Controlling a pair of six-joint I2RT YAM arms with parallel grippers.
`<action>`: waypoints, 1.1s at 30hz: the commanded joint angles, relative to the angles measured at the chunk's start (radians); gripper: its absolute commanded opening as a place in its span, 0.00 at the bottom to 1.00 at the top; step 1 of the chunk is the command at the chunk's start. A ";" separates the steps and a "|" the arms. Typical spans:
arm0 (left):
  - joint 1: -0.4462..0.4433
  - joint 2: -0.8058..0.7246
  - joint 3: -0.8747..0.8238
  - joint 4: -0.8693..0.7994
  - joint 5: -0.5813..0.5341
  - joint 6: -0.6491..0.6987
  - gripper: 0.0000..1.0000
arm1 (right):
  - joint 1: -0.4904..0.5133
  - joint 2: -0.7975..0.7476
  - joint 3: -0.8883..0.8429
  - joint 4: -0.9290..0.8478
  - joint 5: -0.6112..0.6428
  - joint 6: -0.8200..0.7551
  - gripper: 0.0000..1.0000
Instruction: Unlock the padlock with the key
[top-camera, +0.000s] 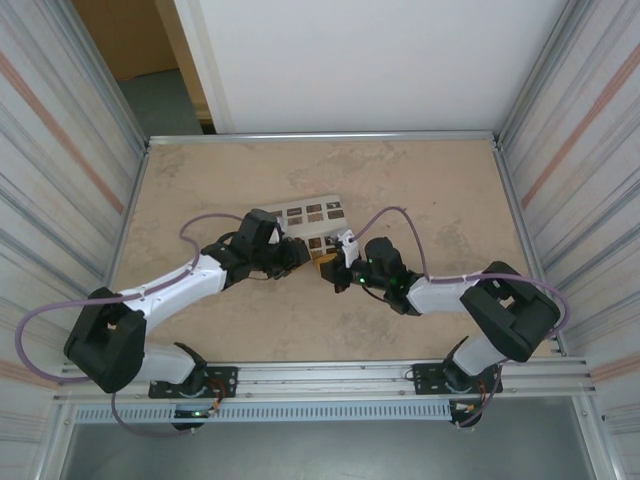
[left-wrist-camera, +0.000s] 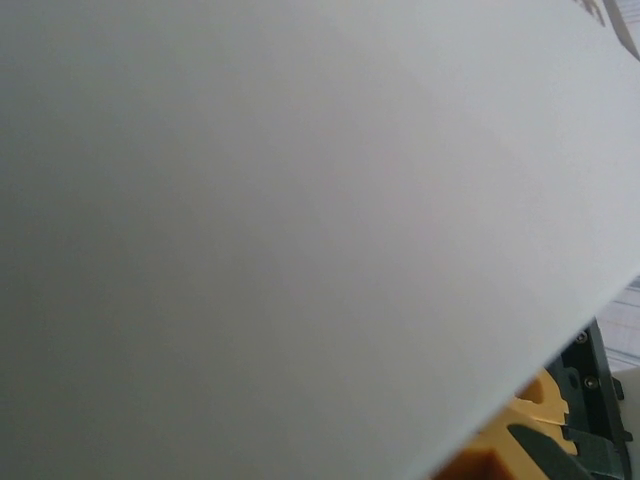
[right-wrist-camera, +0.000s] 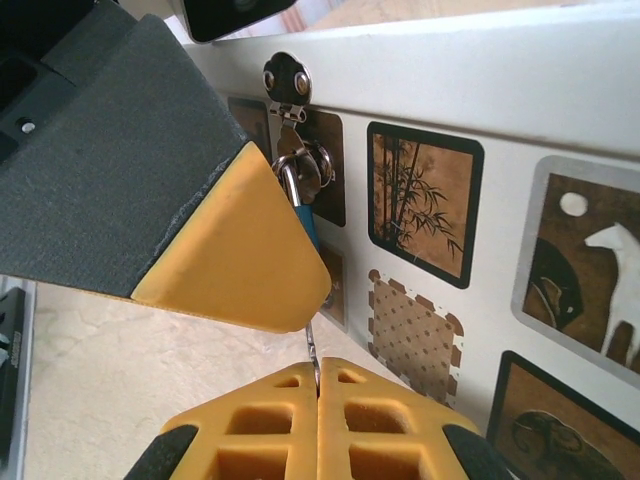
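Yellow pads of the right tool fill the foreground of the right wrist view, pressed together on the key, whose thin silvery blade stands up from between them. Directly above its tip hangs the padlock, a sliver of blue with a grey shackle looped through the metal hasp on the side of the white box, which is decorated with small brown picture panels.

A pad of the left tool lies across the padlock's body and hides most of it. Whether that tool is clamped on the lock or merely resting against it cannot be told from these views.

Seen from above, both arms meet at the near edge of the box in the middle of the desk.

The step in hand appears to be insertion, with the key aligned below the lock and very close to its underside, though the keyhole itself is hidden. The next move likely calls for a short, straight push upward along the blade's line, the lock held steady, and then a twist.
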 joint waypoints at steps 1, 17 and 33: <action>-0.008 -0.029 0.031 0.001 0.061 -0.003 0.14 | 0.013 -0.040 -0.019 0.054 0.018 -0.029 0.00; -0.001 -0.035 0.043 -0.017 0.057 0.001 0.14 | 0.042 -0.062 -0.083 0.045 0.057 -0.013 0.00; -0.002 -0.046 0.040 -0.009 0.066 -0.010 0.14 | 0.048 -0.053 -0.065 0.073 0.088 0.004 0.00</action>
